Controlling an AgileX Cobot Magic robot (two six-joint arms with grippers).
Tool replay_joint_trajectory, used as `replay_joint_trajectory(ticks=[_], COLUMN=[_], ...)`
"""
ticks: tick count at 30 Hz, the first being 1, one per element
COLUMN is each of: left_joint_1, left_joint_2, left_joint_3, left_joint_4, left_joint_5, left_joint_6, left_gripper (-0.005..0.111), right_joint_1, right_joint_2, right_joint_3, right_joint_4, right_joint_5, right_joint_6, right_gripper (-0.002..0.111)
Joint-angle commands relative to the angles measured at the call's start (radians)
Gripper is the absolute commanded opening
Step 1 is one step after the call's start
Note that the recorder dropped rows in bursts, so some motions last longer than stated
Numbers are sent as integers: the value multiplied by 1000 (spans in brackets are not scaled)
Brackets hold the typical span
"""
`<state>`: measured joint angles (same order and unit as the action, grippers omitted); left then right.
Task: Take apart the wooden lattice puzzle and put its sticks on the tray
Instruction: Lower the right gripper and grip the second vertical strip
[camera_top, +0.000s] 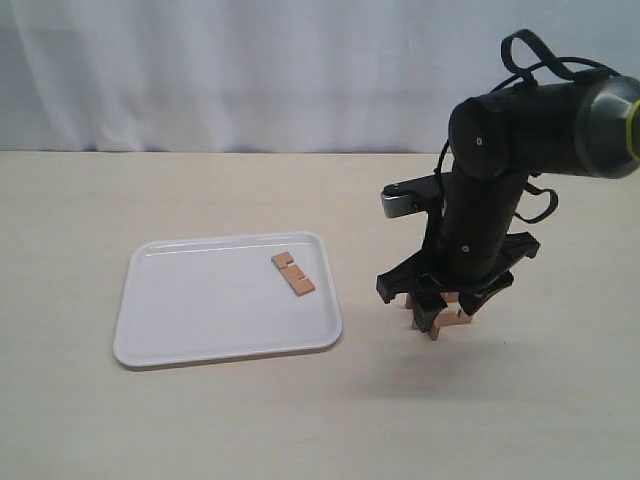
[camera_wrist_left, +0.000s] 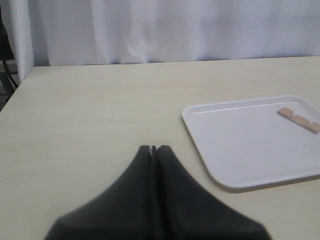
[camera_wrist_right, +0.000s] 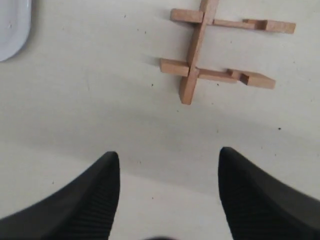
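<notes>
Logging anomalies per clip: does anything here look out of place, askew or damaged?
Nothing stands out. One stick lies flat on the tray. The wooden lattice puzzle, three interlocked sticks with two empty notches, sits intact on the table below the open right end effector.

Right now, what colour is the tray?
Plain white tray, best seen in the exterior view.

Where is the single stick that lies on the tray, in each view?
Exterior view: the stick lies on the tray, near its far right corner.
Left wrist view: the stick, near one tray corner.
Right wrist view: not in it.
Shared landmark: the tray, in all three views.
</notes>
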<state>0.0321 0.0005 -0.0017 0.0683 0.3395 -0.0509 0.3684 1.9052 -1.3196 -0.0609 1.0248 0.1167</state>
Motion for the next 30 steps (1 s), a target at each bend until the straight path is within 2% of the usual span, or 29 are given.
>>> replay_joint_trajectory(ticks=[1, 18, 26, 30], left_joint_1=[2, 2, 2, 2], left_joint_2=[0, 0, 0, 0], left_joint_3=[2, 2, 2, 2], left_joint_4=[-1, -1, -1, -1], left_joint_5=[-16, -16, -16, -16], left_joint_6=[1, 1, 1, 1], left_gripper=[0, 0, 0, 0], right_joint_1=[-8, -58, -64, -64], right_joint_2=[11, 131, 144, 151], right_joint_3=[34, 36, 36, 36], right_joint_4=[2, 22, 40, 47], right_joint_5=[-90, -114, -202, -209], right_joint_6=[3, 42, 42, 42], right_gripper=[56, 55, 35, 33])
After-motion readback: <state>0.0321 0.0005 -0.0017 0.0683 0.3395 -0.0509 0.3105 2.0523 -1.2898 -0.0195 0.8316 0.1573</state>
